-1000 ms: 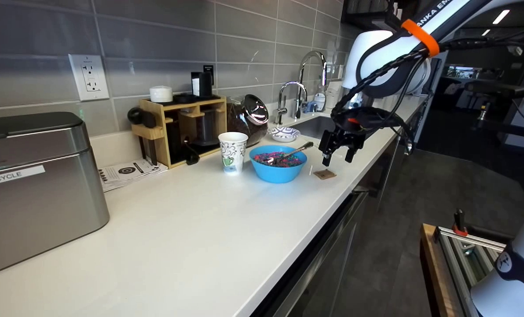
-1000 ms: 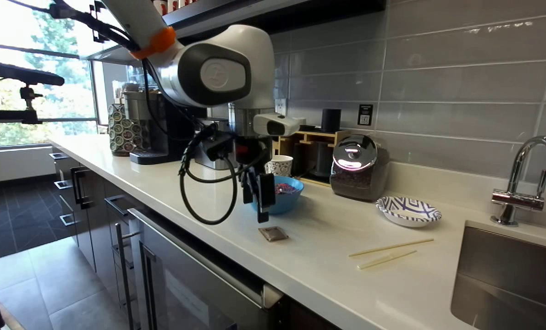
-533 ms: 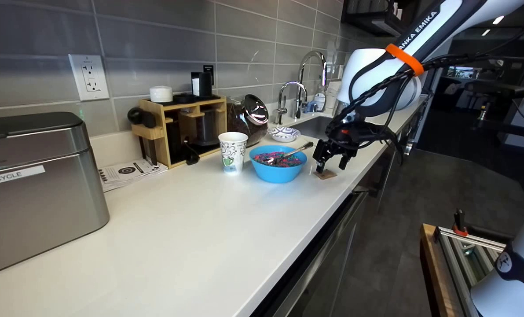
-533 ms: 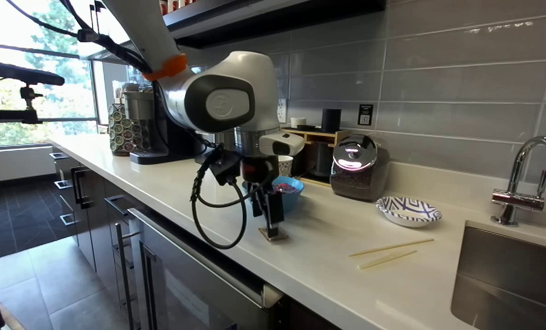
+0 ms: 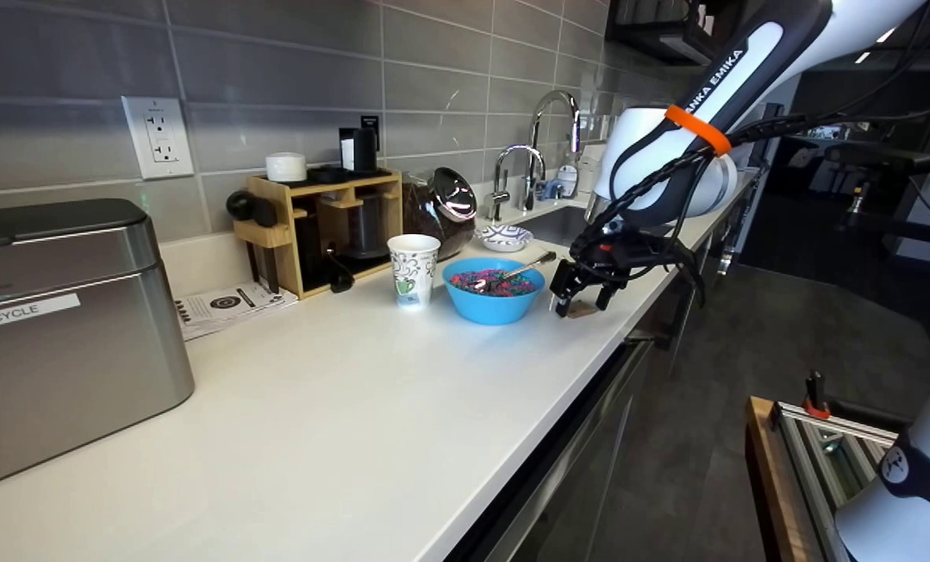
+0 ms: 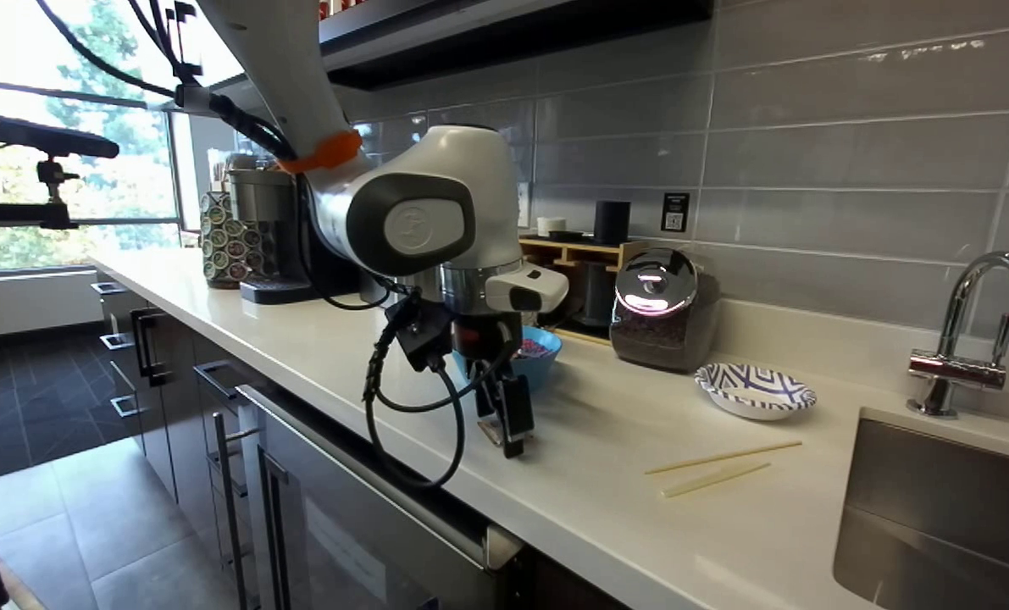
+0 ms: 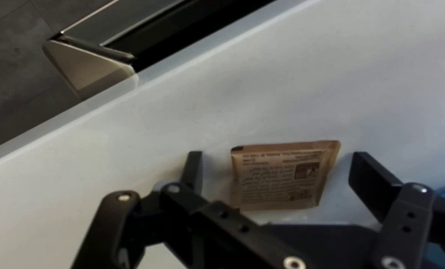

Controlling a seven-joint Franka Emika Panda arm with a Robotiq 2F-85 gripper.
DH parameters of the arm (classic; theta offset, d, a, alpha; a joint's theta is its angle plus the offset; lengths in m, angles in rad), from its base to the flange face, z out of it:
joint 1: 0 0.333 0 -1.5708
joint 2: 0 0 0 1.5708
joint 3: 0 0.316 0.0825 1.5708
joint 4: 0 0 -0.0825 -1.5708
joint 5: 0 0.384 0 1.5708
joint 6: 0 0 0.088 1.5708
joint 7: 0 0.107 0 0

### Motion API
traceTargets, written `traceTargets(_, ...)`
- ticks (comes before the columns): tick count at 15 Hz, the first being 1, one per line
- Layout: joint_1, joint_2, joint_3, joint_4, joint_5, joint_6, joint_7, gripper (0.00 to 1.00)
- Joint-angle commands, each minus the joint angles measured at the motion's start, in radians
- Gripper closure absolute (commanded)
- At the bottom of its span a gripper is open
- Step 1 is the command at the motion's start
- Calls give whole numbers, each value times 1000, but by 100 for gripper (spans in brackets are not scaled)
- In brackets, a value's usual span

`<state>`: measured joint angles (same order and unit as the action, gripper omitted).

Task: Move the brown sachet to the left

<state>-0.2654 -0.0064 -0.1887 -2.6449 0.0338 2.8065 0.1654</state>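
The brown sachet (image 7: 282,175) lies flat on the white counter (image 5: 316,429), with print and a small dark picture on its face. It shows between the fingers in an exterior view (image 5: 582,311) and is partly hidden by them in an exterior view (image 6: 490,430). My gripper (image 7: 277,154) is open, low over the counter in both exterior views. Its fingers (image 7: 375,183) stand on either side of the sachet, with a gap on each side, not touching it.
A blue bowl (image 5: 493,304) with colourful bits and a spoon stands close beside the gripper. A paper cup (image 5: 414,273) is beyond it. The counter's front edge (image 7: 140,87) is near. A patterned bowl (image 6: 755,394), two sticks (image 6: 723,457) and the sink (image 6: 928,525) are farther along.
My gripper has come down from above the sachet to around it, with its jaws still apart. The sachet shows no visible movement.
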Motion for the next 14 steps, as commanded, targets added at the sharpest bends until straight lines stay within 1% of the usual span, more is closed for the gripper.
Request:
traceTargets(1, 18, 36, -11, 14, 23, 30, -27, 0)
traceTargets(4, 15, 41, -14, 20, -2, 28, -15, 0)
traceTargets(6, 13, 44, -17, 23, -23, 25, -5, 9)
traceTargets(7, 11, 45, -20, 26, -54, 22, 10, 7)
traceTargets(9, 11, 51, -25, 32, -124, 20, 42, 7)
traceTargets(11, 12, 56, -29, 42, -203, 7, 85, 2)
traceTargets(13, 16, 58, -29, 45, -257, 3, 117, 4)
traceTargets(14, 19, 58, -29, 45, -276, -1, 128, 8)
